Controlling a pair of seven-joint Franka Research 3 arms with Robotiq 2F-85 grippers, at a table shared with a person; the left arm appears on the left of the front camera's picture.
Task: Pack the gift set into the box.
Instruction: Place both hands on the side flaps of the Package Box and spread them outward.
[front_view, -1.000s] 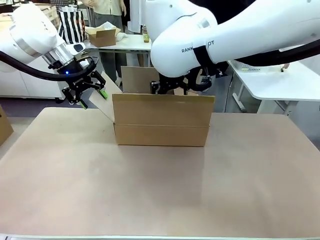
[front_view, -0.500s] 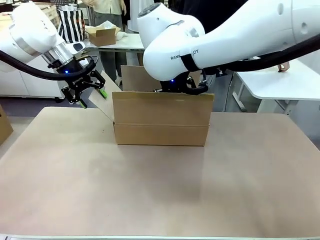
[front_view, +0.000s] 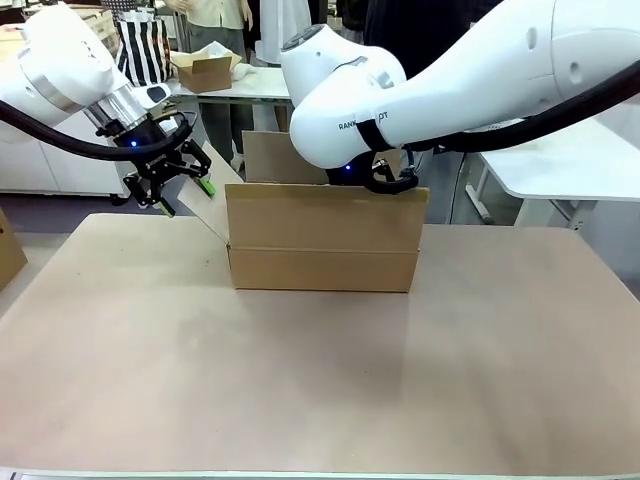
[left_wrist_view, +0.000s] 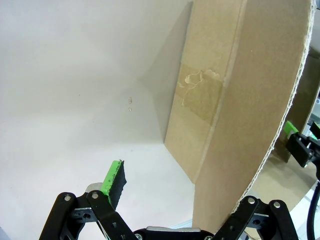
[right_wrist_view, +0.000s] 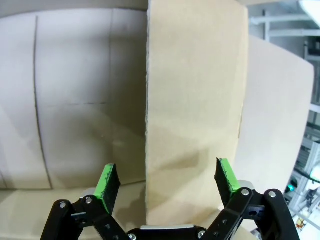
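**Flaps straddled, packing not begun**

Large plain brown corrugated cardboard box (front_view: 320, 235) sits mid-way across the tan table (front_view: 300, 390), flaps up. My left gripper (front_view: 187, 198) is spread wide astride the left flap. My right gripper (right_wrist_view: 166, 179) is spread wide astride another flap. By my judgement, the gift set is not yet loaded.

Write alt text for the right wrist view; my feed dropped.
The right gripper, jaws open, straddles an upright cardboard flap of the box, with a green pad on either side. The box's inner walls lie beyond.
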